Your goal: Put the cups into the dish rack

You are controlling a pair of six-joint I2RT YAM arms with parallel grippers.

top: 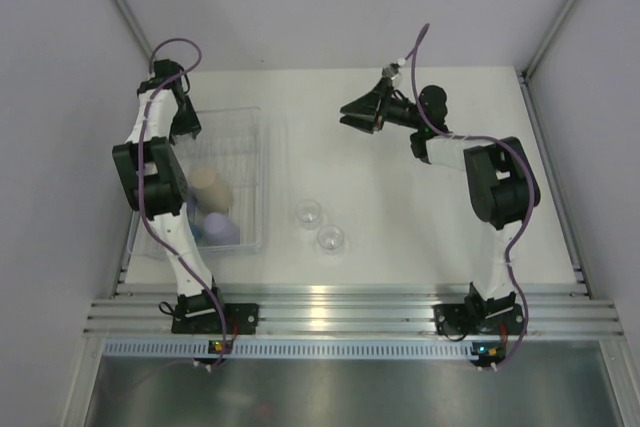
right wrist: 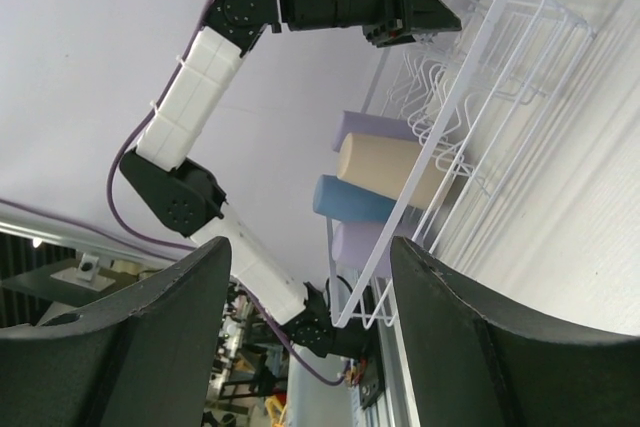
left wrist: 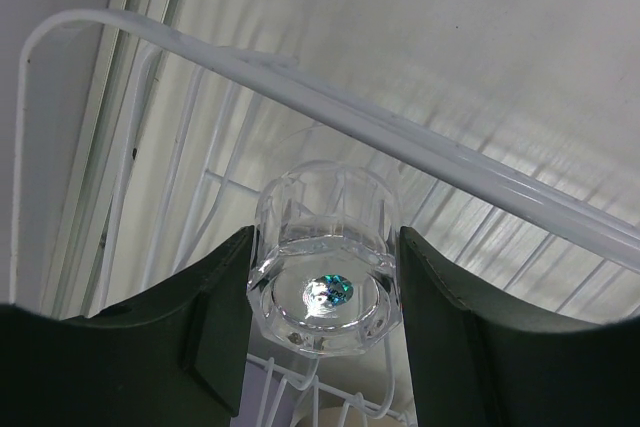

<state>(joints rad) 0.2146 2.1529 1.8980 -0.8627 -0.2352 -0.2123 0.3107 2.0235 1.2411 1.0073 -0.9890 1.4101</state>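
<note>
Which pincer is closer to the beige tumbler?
Left. The left pincer is over the dish rack's far end, just beyond the beige tumbler; the right pincer hovers well off to the right.

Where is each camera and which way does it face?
Top external: above, behind the bases, looking down on the white table; left arm and right arm show.
Left wrist: faces the white wire dish rack; left gripper clamps a clear faceted cup.
Right wrist: looks sideways across the table; open right gripper shows.
Both wrist views share the rack.

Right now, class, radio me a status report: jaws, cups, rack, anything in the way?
Left jaws shut on a clear cup over the dish rack. Right jaws open, empty. Two clear cups outside it. Nothing blocking.
</note>
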